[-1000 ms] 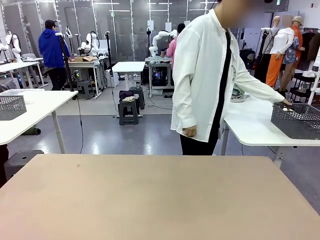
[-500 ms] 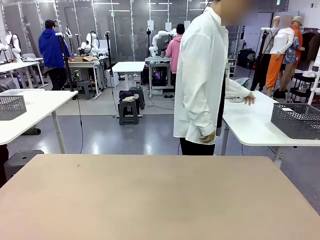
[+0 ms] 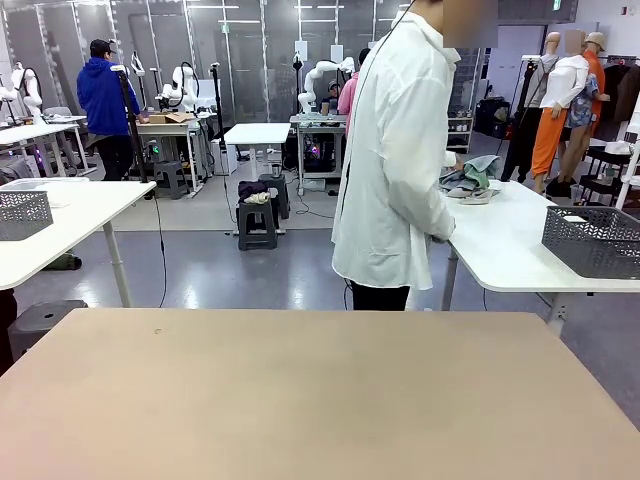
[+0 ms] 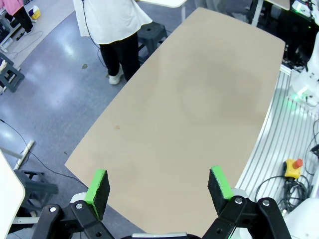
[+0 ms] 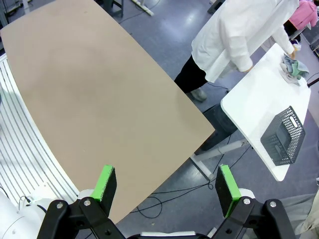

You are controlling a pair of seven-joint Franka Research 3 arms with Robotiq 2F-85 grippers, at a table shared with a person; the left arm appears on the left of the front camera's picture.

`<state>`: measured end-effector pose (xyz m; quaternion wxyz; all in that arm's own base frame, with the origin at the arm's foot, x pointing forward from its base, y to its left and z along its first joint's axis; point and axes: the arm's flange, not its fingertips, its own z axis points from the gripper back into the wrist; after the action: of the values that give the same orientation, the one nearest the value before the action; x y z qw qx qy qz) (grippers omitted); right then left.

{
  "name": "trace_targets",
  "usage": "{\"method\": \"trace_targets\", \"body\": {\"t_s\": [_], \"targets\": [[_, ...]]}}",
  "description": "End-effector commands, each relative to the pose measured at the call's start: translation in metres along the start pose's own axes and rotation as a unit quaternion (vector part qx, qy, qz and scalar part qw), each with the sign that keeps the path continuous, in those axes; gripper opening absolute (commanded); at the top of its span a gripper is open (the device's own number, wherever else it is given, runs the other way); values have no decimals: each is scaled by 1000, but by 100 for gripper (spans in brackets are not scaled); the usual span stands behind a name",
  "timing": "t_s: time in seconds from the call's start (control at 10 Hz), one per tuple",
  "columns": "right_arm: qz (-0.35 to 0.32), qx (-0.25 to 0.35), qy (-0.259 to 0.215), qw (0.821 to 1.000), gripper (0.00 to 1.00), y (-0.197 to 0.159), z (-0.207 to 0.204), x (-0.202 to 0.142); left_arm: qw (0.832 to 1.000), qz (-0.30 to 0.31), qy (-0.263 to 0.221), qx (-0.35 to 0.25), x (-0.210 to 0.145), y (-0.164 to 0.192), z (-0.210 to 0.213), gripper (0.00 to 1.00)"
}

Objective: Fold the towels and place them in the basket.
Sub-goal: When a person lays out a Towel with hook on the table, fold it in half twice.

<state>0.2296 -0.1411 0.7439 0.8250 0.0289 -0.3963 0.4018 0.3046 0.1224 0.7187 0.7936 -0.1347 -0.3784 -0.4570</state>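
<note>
Towels (image 3: 458, 186) lie heaped with a green cloth (image 3: 481, 170) on the white side worktop (image 3: 500, 250), near the basket (image 3: 592, 240). My left tool (image 4: 157, 174) and right tool (image 5: 165, 172) gape empty; mixed cloths could invite a wrong grab.

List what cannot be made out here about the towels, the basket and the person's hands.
Towels: front view, bunched in a far pile; too small to count.
Basket: front view, cut off by the right edge; the mesh wall hides its inside.
Person, hands: front view, mostly screened by the torso and sleeves; right wrist view, too small to tell a grip.
</note>
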Motion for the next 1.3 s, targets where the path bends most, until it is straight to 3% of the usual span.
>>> {"method": "trace_targets", "body": {"t_s": [0.0,0.4,1.0,1.2], "targets": [[0,0,0,1000,100,0,0,0,1000,-3,-3,-2,1,-2,0,100],[45,46,11,998,100,4,7,4,1000,-3,-3,-2,1,-2,0,100],[82,91,-13,992,100,7,12,3,1000,-3,-3,-2,1,-2,0,100],[89,87,-3,992,100,9,11,5,1000,-3,-3,-2,1,-2,0,100]]}}
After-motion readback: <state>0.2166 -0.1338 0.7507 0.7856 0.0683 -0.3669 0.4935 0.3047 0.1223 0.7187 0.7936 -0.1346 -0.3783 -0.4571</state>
